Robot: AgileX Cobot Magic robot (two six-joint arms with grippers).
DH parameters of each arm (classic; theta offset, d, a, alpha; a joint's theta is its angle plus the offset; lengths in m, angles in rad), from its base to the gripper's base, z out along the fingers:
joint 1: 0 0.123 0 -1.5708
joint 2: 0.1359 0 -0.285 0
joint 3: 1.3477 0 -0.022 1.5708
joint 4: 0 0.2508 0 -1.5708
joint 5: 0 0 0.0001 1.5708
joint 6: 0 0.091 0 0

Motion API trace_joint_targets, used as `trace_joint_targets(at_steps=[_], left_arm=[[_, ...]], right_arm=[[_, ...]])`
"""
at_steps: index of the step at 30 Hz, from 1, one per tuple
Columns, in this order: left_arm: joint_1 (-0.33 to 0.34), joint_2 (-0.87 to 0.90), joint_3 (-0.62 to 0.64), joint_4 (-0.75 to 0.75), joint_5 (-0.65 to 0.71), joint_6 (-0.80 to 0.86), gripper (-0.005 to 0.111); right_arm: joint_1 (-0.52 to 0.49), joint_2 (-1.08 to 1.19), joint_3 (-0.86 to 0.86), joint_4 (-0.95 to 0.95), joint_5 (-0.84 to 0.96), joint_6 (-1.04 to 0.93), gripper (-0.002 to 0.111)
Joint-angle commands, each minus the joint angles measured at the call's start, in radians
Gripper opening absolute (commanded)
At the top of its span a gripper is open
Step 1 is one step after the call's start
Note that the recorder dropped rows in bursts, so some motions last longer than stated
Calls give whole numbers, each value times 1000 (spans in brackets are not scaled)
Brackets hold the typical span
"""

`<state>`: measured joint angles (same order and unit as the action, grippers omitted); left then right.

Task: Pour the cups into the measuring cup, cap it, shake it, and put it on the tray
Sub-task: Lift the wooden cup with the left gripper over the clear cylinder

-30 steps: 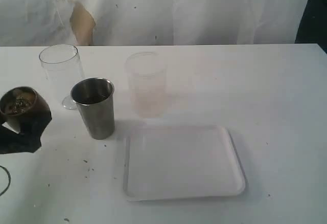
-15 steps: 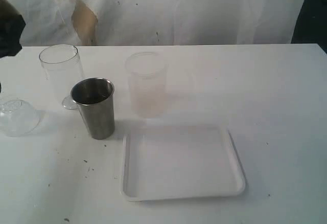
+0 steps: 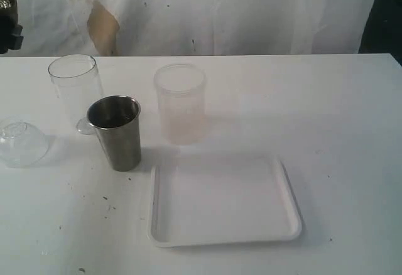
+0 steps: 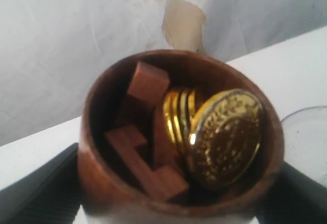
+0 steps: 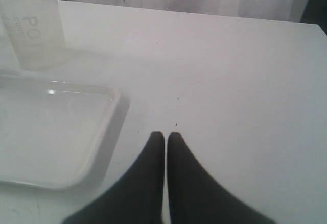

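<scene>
Exterior view: steel tumbler [image 3: 114,134] stands on the table [image 3: 339,112], just beside measuring cup [image 3: 75,86], near tray [image 3: 223,203].

Left wrist view: left gripper [image 4: 179,208] clamps brown cup [image 4: 99,183], which contains gold coins [image 4: 225,137] and wooden blocks [image 4: 145,83].

Right wrist view: right gripper [image 5: 165,138], fingers pressed together, hovers beside tray.

Tray [image 3: 220,199] on table [image 3: 339,112], front centre. Frosted cup [image 3: 180,102] just behind its back-left corner. Steel tumbler [image 3: 115,132] left of the frosted cup; measuring cup [image 3: 75,90] behind and left of the tumbler. Dome lid [image 3: 22,142] on table, far left. Wooden cup [image 4: 102,183] aloft at far left, blocks [image 4: 145,83] and coins [image 4: 225,137] inside.
</scene>
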<state>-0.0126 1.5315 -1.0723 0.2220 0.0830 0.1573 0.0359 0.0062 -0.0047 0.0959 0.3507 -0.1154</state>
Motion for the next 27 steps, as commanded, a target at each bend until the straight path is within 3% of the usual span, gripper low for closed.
trace_joint_targets(at_steps=[1, 18, 27], left_arm=[[1, 34, -61, 19, 61, 108, 0], [1, 165, -116, 267, 22, 112, 0], [-45, 174, -116, 365, -14, 112, 0]], right_arm=[[4, -6, 5, 0, 0, -6, 2], [4, -6, 5, 0, 1, -6, 2], [4, -6, 5, 0, 1, -6, 2]])
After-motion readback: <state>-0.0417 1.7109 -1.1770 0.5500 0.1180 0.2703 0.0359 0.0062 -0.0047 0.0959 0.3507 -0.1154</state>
